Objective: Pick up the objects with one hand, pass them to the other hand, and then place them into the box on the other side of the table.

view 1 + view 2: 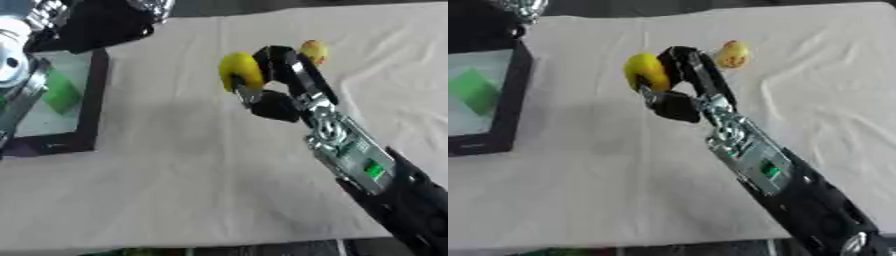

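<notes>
White cloth (175,165), creased toward the right of the frame, covers the table, with a dark floor strip along the lower edge. At centre, the right hand (278,85) curls its fingers around a yellow object (240,69), lifted clear of the cloth, likely so it can be passed across. Just behind it lies a yellow-orange fruit (733,54) on the cloth. At the left edge sits the dark-rimmed box (516,95), holding a green item (474,91). The left arm (22,65) shows at upper left; its fingers cannot be made out.
</notes>
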